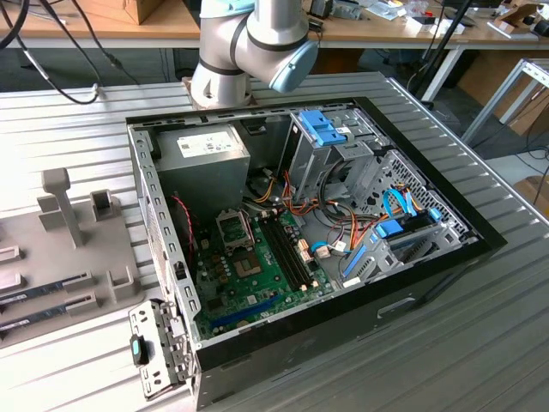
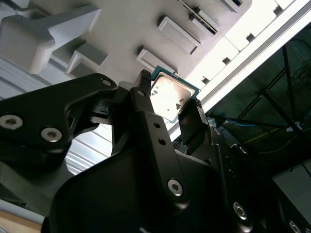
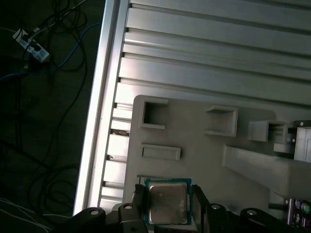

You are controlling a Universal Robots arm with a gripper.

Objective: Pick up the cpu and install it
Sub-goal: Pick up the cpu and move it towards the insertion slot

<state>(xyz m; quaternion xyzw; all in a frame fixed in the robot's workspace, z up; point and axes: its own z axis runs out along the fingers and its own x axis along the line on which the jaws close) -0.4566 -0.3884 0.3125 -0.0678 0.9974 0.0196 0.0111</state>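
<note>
We find the cpu (image 3: 167, 203) at the edge of the grey fixture tray (image 3: 194, 126), held in the air well above it. It has clearly left the tray's surface. In both wrist views its silvery lid catches the light and a thin green rim frames it (image 2: 170, 97).

The claw (image 3: 167, 205) is clenched on the cpu, with one black finger (image 2: 146, 85) pressed against one edge and the other finger against the opposite edge. The lid faces away from the tray, bare between them. The tray's empty slots and upright posts lie beyond the chip, farther in from that edge.

We judge the chip to be light, thin and quite stiff, so weight is no concern. The smooth lid and narrow rim give the fingers little to bite on, and a skewed grip could let it twist or slip. Its underside is likely delicate, so the two opposite edges are the right place to hold it, keeping both faces untouched. A gentle, level squeeze seems wiser than a hard one.

In the exterior view the tray (image 1: 81, 253) rests on the ribbed metal desk (image 1: 480, 343). The open computer case (image 1: 429, 266) stands just beside the tray, on the exterior view's right.
</note>
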